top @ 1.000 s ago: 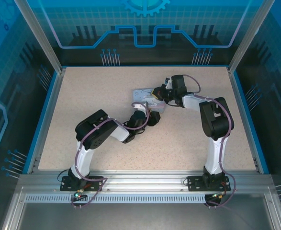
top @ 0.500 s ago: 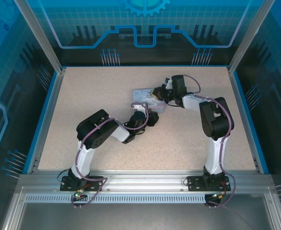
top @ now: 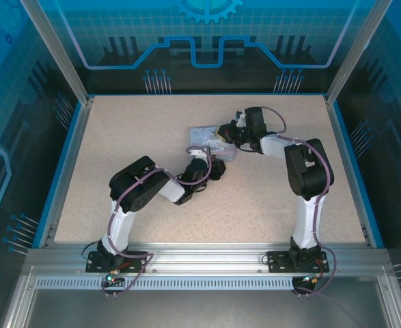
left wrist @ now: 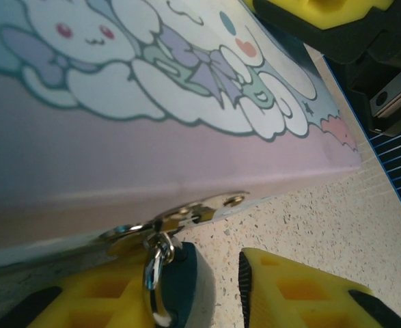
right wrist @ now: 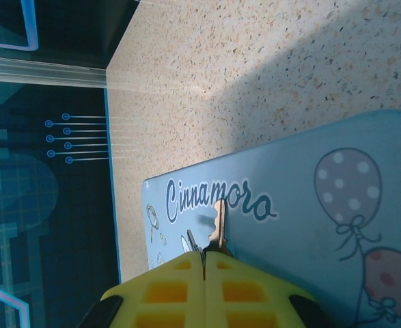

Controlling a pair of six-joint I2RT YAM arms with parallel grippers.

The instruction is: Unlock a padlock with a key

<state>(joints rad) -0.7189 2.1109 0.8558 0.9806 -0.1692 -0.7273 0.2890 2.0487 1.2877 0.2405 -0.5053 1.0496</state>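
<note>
The padlock [left wrist: 181,283], tiny with a bluish body and a thin metal shackle [left wrist: 154,273], hangs from the hasp [left wrist: 193,208] on the front of a pale-blue cartoon tin [left wrist: 152,102]. My left gripper [left wrist: 195,290] straddles it, open. The padlock rests against the left yellow finger [left wrist: 70,301], and bare table shows between it and the right finger [left wrist: 302,290]. In the top view the left gripper [top: 214,165] sits at the tin's near side. My right gripper [right wrist: 204,263] is shut on the key [right wrist: 218,222], whose blade sticks out over the tin's lid [right wrist: 309,205]. From above, the right gripper [top: 226,131] is over the tin [top: 208,140].
The speckled table [top: 152,123] is ringed by a blue rim [top: 70,150] and tall see-through walls. Open table lies to the left of and behind the tin. The right arm's elbow [top: 308,167] stands to the right of the tin.
My left gripper's jaws have narrowed round the padlock and it has barely moved. The right arm and the key have stayed put.
</note>
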